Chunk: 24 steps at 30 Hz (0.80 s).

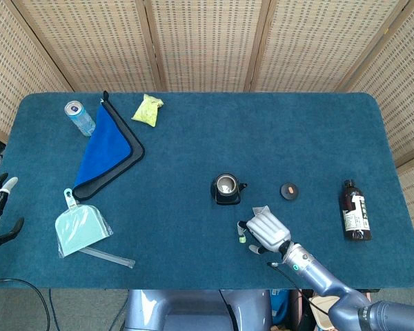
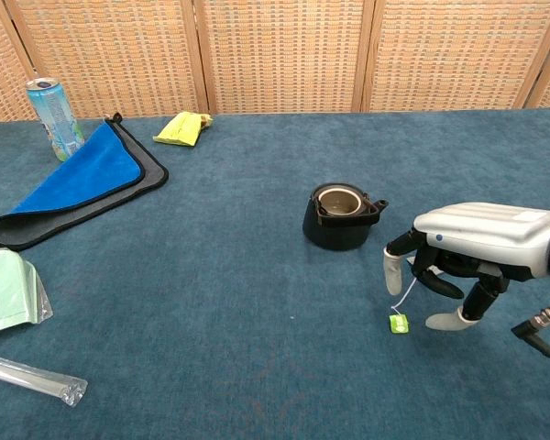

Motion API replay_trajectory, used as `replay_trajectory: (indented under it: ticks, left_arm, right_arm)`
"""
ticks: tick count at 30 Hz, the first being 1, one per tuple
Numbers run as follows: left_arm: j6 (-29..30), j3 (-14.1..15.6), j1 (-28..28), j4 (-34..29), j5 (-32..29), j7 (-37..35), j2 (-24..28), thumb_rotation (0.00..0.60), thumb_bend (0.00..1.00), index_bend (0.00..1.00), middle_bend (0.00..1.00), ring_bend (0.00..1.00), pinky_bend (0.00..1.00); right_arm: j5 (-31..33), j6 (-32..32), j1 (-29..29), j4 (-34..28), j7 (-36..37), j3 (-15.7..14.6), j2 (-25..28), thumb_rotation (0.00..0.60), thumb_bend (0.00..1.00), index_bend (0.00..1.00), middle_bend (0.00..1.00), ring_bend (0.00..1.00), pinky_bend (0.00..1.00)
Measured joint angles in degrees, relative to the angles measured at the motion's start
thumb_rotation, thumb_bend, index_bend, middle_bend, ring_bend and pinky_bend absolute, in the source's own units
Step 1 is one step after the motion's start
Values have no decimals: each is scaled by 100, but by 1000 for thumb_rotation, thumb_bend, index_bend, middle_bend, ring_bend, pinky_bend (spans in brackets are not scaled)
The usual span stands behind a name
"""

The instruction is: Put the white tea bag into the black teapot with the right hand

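Black teapot (image 2: pixel 340 218), lid off, stands upright mid-table w/ metal strainer showing inside, spout toward right. White tea bag (image 1: pixel 261 209) lies on blue cloth just in front-right of pot, mostly hidden; its string runs to green tag (image 2: pixel 399 324).

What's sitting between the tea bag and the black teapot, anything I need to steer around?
Nothing visible. The right hand is down over the white tea bag, and only bare blue cloth lies between there and the black teapot, which is open with no lid on. The small round lid lies off to the side of that path.
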Motion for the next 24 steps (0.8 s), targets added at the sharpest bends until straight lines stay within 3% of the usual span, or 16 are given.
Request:
replay_trajectory:
  ticks: [9, 24]
  left_arm:
    - [-38, 6, -23, 63, -15, -34, -33, 600, 385, 20, 0, 0, 0]
    - [-55, 17, -30, 157, -25, -106, -73, 600, 384, 20, 0, 0, 0]
  right_arm:
    - [302, -96, 126, 223, -113, 37, -251, 600, 404, 487, 869, 916, 944]
    - [556, -113, 199, 426, -238, 1, -442, 600, 496, 489, 869, 916, 944]
